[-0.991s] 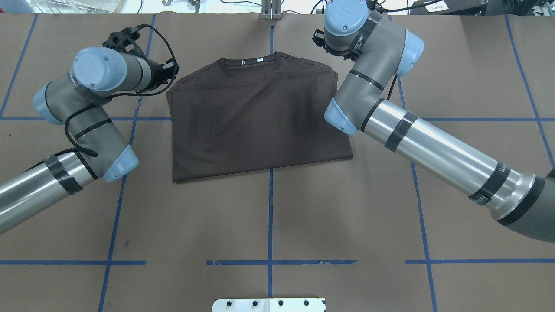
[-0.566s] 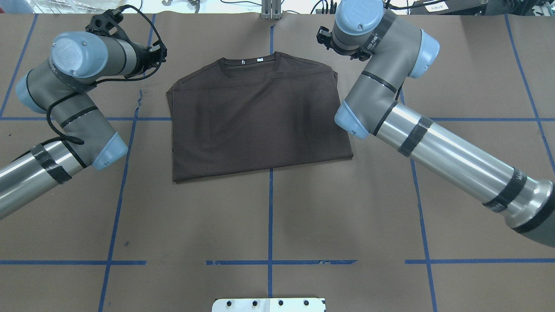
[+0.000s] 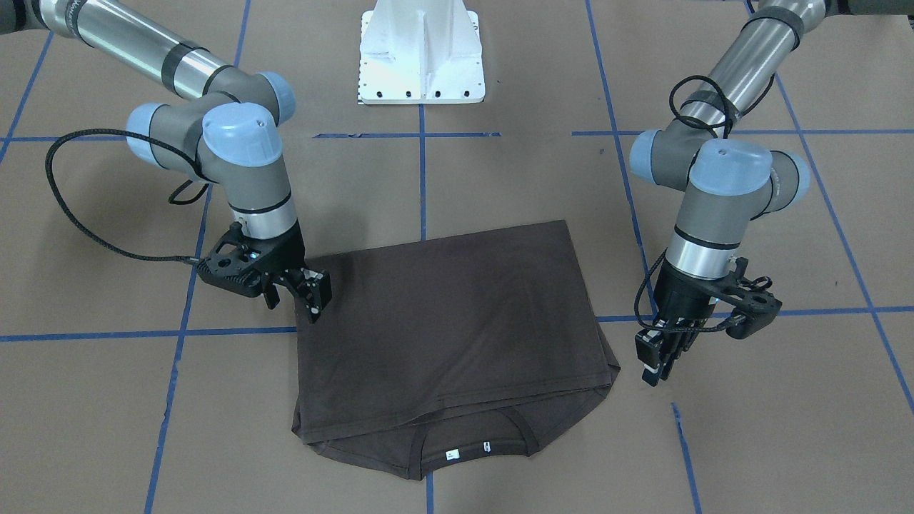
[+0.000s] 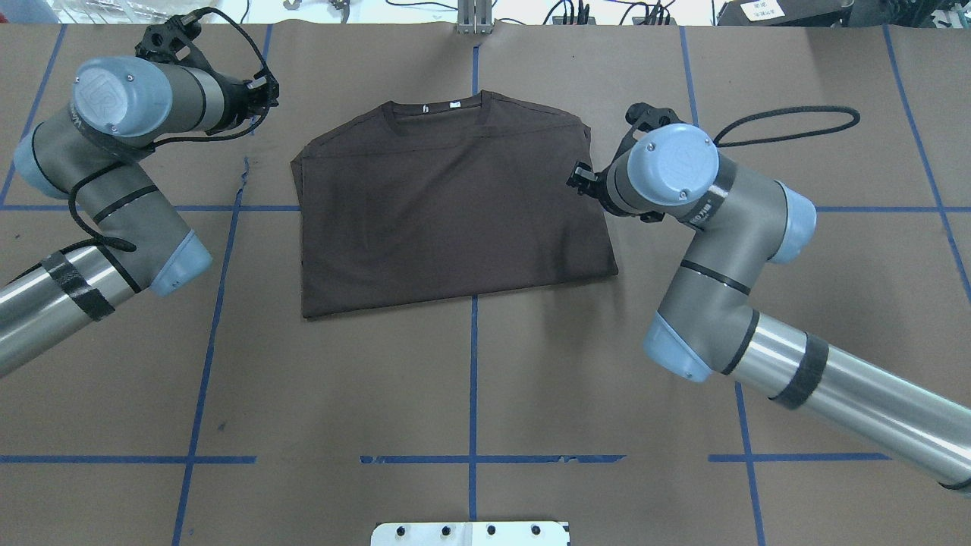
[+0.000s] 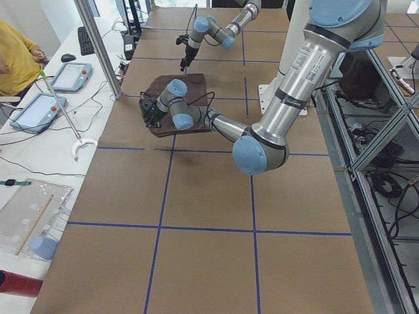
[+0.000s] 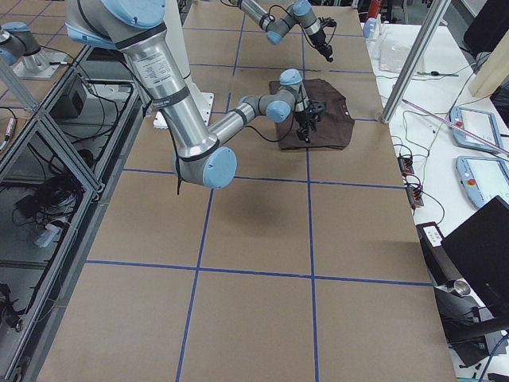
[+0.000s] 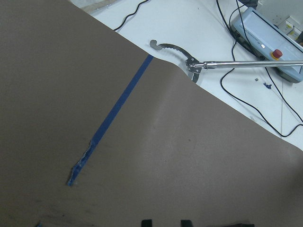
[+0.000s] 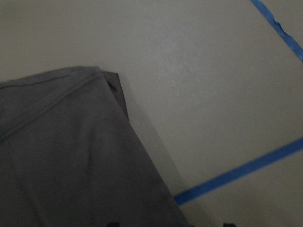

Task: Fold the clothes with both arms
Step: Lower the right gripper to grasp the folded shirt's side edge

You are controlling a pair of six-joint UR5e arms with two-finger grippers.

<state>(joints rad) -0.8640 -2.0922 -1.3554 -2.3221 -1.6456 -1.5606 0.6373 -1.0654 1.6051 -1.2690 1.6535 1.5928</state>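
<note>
One dark brown-grey T-shirt lies folded flat mid-table, a rough rectangle. Its ribbed collar points away from the robot towards the table's far edge, and the hem edge faces the robot's white base plate. The folded shape is broader from side to side than from collar to hem, so its long axis runs across the table; the hem edge sits slightly slanted. Two small white neck tags show inside the collar.

There are two arms. The right arm bends in so that the right gripper hangs at the shirt's side edge on the robot's right. Its jaws are spread wide and grip nothing; whether a fingertip touches the cloth cannot be told. The left arm holds the left gripper over bare table, clear of the shirt, beside its collar-end corner. In the left wrist view those jaws stand only narrowly apart, with nothing between them.
</note>
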